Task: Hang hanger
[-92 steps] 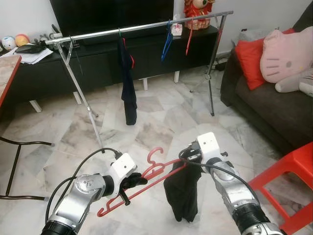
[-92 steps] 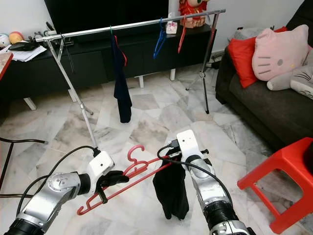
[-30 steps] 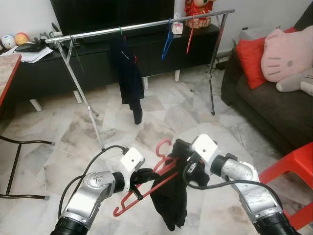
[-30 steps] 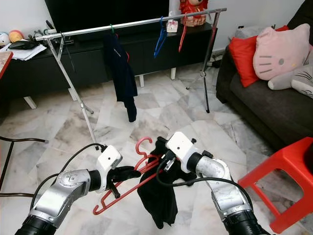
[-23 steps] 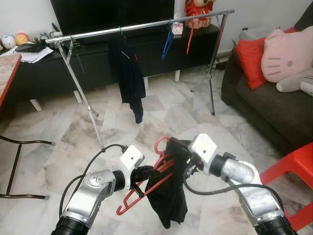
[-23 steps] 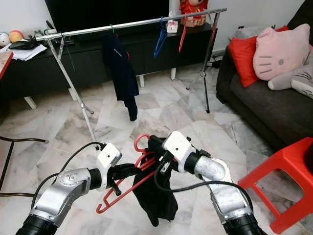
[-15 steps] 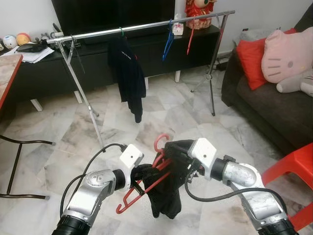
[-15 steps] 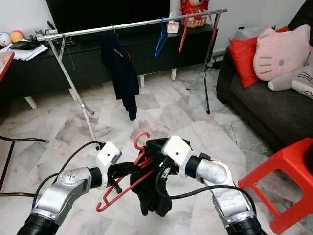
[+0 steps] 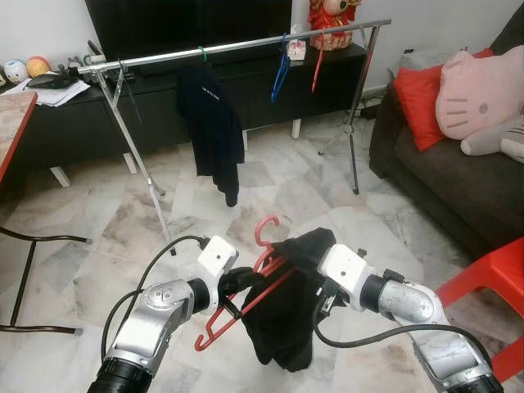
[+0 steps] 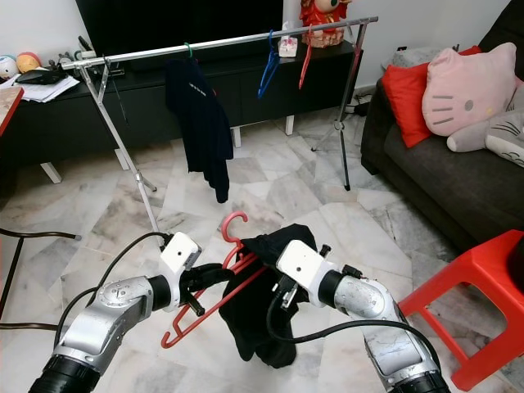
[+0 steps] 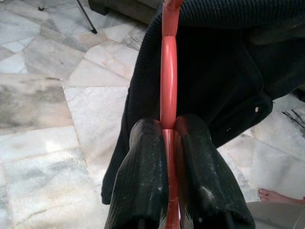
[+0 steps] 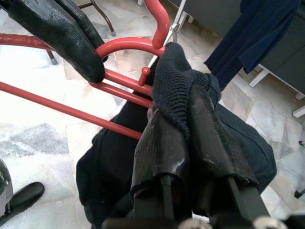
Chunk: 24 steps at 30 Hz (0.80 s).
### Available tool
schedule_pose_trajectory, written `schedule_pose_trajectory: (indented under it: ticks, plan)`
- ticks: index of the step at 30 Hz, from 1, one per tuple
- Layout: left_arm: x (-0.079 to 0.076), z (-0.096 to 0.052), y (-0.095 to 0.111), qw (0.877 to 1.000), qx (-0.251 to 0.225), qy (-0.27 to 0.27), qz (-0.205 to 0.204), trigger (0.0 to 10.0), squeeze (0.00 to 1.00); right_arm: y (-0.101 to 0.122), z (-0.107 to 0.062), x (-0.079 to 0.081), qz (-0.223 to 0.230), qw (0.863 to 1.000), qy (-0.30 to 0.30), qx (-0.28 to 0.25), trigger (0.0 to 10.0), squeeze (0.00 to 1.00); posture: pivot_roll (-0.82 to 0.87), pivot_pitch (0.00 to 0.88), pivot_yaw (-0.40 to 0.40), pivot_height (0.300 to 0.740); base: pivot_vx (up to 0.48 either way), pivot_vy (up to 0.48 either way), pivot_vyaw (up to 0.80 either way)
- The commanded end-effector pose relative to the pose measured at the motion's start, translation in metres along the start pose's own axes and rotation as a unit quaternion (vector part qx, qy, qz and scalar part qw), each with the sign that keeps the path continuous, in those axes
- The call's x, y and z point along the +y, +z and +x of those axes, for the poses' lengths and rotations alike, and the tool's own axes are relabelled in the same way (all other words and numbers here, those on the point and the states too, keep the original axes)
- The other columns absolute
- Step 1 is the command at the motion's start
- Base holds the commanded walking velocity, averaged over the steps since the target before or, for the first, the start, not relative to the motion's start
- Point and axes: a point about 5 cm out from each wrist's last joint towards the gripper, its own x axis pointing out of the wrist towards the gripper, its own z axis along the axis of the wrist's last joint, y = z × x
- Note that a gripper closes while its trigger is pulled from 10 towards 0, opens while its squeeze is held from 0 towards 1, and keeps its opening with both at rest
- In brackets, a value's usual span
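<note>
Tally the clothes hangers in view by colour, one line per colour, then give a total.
Red hangers: 2, the held hanger and the red rail hanger.
Blue hangers: 1, the blue hanger on the rail.
Green hangers: 1, only its green hook shows, above the hung dark garment.
Total: 4

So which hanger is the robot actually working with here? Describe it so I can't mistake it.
Below the steel clothes rail, between both arms: the red hanger, gripped by the left gripper. Unlike the blue hanger on the rail, it is off the rail and half draped in a dark garment.
</note>
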Motion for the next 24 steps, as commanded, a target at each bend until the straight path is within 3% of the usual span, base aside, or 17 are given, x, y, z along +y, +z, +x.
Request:
schedule_pose_trajectory:
  ticks: [1,13,24]
  plan:
    - [0.003,0.000,0.012,1.000,-0.031,-0.001,0.004,10.0,0.00,0.008,0.003,-0.001,-0.016,1.000,0.000,-0.010,10.0,0.00,-0.10,0.000,0.000,0.740,0.000,0.000,0.00]
    - [-0.009,-0.001,0.021,0.997,-0.059,-0.056,-0.010,10.0,0.00,0.011,0.005,0.002,-0.021,1.000,0.006,-0.012,10.0,0.00,-0.10,0.000,0.000,0.740,0.000,0.000,0.00]
    - [-0.017,-0.001,0.026,0.992,-0.079,-0.090,-0.027,10.0,0.00,0.011,-0.001,-0.010,-0.036,0.999,-0.009,-0.006,10.0,0.00,-0.11,0.000,-0.003,0.740,0.000,0.000,0.00]
